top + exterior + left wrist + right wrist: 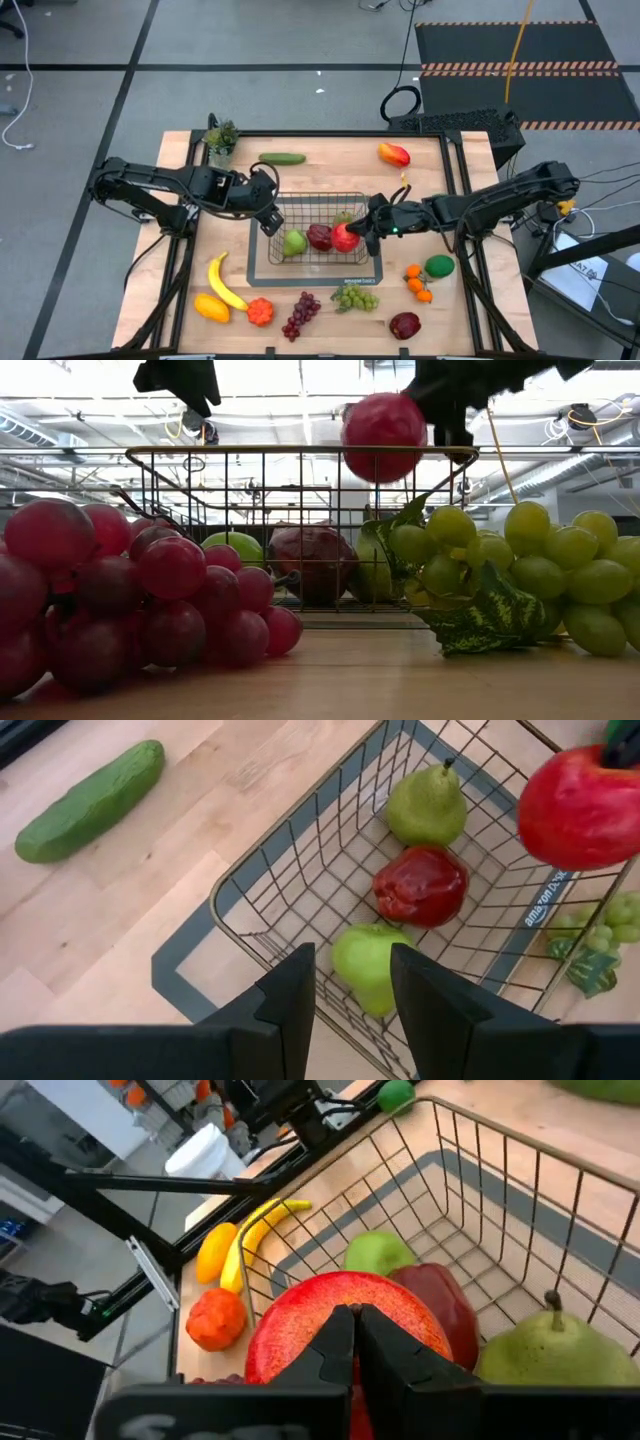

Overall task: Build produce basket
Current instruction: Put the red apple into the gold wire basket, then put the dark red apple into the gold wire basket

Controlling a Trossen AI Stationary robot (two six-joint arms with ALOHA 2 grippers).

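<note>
The wire basket (pixel 262 262) stands mid-table on its dark base. Inside lie a green pear (pixel 427 805), a dark red fruit (pixel 420 885) and a second green fruit (pixel 368 960). My right gripper (pixel 364 232) is over the basket's right part, shut on a red apple (pixel 345 238). My left gripper (pixel 268 218) hovers open above the basket's left wall; in the left wrist view (pixel 352 975) its fingers stand over the green fruit and touch nothing. More produce lies around the basket. My right gripper pinches the red apple at its top (pixel 345 1295) between two fingertips (pixel 330 1345) that almost meet; they hide what exactly they have. The fingers slant down from the table's right. The apple hangs clear, about level with the basket's rim (pixel 383 435).
Along the near edge lie a banana (pixel 225 283), an orange pepper (pixel 210 307), red grapes (pixel 300 315), green grapes (pixel 355 298) and a dark apple (pixel 405 325). Oranges (pixel 418 282) and a green ball (pixel 439 265) sit to the right. At the far edge lie a cucumber (pixel 282 158), a red-yellow fruit (pixel 394 153) and a plant pot (pixel 221 140).
</note>
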